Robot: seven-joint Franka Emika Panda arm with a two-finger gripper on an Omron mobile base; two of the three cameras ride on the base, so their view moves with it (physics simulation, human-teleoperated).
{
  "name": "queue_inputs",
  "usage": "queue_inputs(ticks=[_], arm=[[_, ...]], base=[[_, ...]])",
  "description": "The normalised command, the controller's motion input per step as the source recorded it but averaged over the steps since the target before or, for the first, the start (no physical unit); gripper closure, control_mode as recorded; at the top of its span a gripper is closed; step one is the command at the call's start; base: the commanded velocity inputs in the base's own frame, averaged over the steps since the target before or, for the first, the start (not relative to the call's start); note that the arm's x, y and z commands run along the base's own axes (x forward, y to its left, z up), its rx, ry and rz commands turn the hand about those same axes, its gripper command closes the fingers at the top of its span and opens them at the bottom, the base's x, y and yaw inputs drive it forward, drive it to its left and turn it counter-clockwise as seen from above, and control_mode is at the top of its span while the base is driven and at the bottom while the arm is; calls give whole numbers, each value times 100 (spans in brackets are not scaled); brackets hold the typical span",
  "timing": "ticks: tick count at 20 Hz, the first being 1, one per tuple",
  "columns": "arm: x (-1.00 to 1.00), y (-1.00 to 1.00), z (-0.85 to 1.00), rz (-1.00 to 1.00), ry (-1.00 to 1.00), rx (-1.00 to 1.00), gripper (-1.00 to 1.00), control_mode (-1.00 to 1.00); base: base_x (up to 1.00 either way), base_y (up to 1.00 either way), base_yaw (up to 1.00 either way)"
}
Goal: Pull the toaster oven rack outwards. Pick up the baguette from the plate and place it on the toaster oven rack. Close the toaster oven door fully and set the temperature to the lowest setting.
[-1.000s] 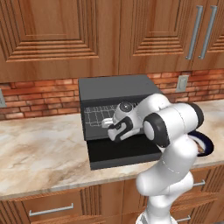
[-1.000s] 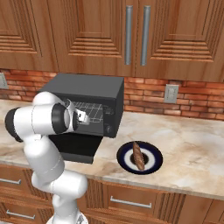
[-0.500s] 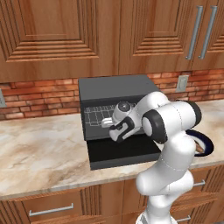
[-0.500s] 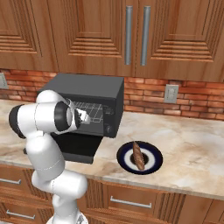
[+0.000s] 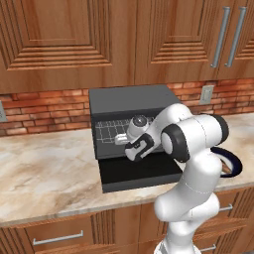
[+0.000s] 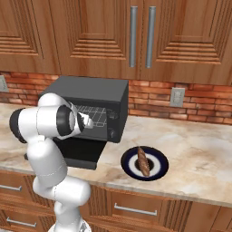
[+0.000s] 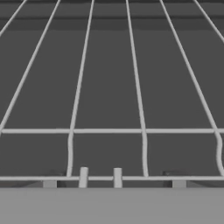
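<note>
Door [image 5: 139, 171] folded down flat on the counter [image 5: 44, 173] in front of the oven [image 5: 131, 101]. Rack [image 7: 109, 131] inside the cavity, gripper [image 5: 120, 140] reaching to its front edge, jaws spread either side of the small wire loop (grasping nothing). Further right, near the counter's front edge, baguette [image 6: 143, 161] lying on the plate [image 6: 129, 165].

Toaster oven [image 6: 90, 97] mouth open ahead of me; toaster oven door [image 5: 139, 171] lies flat on counter at 6 o'clock of cavity, blocking low approach. My gripper [image 5: 121, 140] sits at mouth, just over toaster oven rack [image 7: 109, 131]; wire loop [image 7: 99, 177] at 6 o'clock in hand view, free space above wires. Counter [image 6: 199, 149] open at 3 o'clock of oven; plate [image 6: 156, 170] with baguette [image 6: 143, 161] stands there. Upper cabinets [image 6: 136, 36] cap headroom.
</note>
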Motion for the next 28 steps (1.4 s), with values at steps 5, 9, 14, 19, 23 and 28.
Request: queue_inputs(ticks=[5, 9, 14, 19, 23, 28], arm=[[0, 14, -23, -4, 4, 0, 100, -100], [0, 32, -20, -7, 3, 1, 100, -100], [0, 37, -18, -8, 3, 0, 100, -100], [-5, 15, -18, -6, 5, 1, 100, -100], [-22, 0, -25, -1, 8, 7, 100, -100], [-39, 0, -29, 0, 11, 10, 100, -100]], base=[[0, 0, 0], [0, 0, 0], [0, 0, 0], [0, 0, 0], [0, 0, 0], [0, 0, 0]])
